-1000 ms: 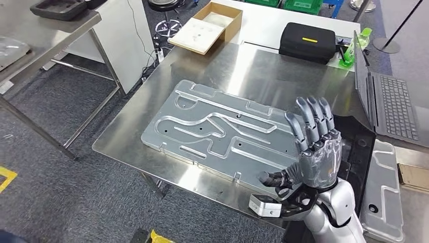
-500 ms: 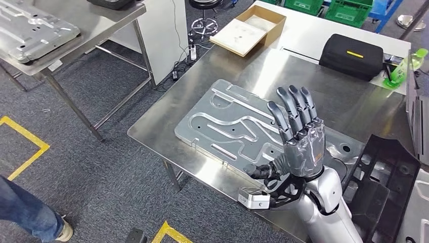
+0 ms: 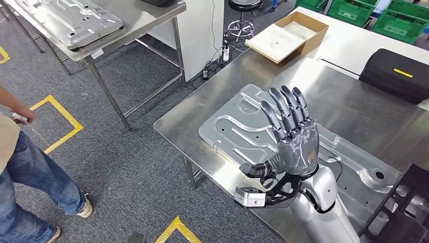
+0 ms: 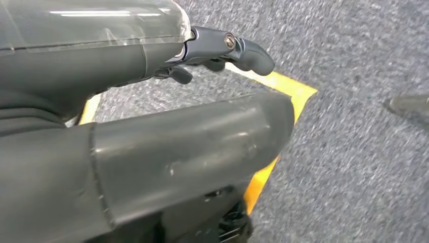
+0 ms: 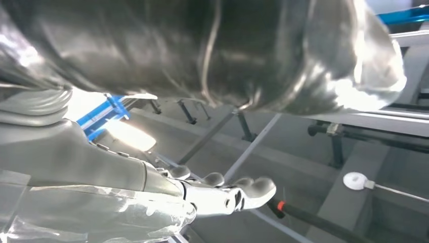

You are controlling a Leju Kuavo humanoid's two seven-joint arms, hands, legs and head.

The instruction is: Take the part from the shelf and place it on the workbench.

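- Whole head view swung over the last second: near worktop [image 3: 212, 101] slid right in frame, second worktop [image 3: 136, 20] came further in at upper left, person [image 3: 25, 162] came further in at left edge. Camera turn, not motion of the things.
- Right hand [image 3: 291, 144] raised over the near worktop's front edge throughout, fingers [image 3: 283, 109] straight, spread, grasping nothing.
- Left hand [image 4: 222, 48] seen from its wrist camera over grey carpet and yellow floor tape [image 4: 283, 86]; fingers extended, open, nothing visible in them.
- Part [image 3: 243, 129]: flat grey grooved plate lying on the near worktop, under and beyond the right hand, not touched by it.
- Judgement: placing looks done for this part; turn away from the near worktop suggests heading back for another.
- Count: 2 metal worktops, 1 grooved plate on each (second plate [image 3: 71, 20] far left of the near worktop), 1 cardboard box [image 3: 288, 35] beyond it, 1 black case [image 3: 399, 76], 3 green crates [image 3: 377, 15], 1 person.
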